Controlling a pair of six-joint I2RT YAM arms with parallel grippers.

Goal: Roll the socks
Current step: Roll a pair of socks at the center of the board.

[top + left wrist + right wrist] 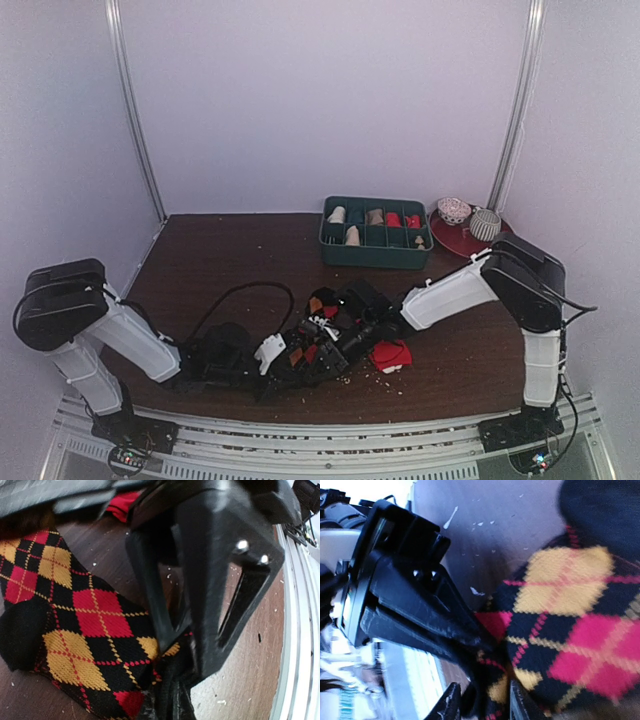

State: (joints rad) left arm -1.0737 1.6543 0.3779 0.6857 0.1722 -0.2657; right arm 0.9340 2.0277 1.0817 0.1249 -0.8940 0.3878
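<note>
Near edge, middle of the table: my left gripper and right gripper are both pinched narrow on the argyle sock, at its bunched end, likely to start the roll. The rest lies flat: black, orange-red diamonds. Just right, the red sock sits crumpled and untouched.

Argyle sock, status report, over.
Both shut on argyle sock: left hand, right hand. Beside it, red sock, ungripped. Small specks around.

Two socks, bunched side by side.
The black argyle sock, patterned with orange and red diamonds, lies spread and creased; the plain red sock sits crumpled just to its right.
</note>
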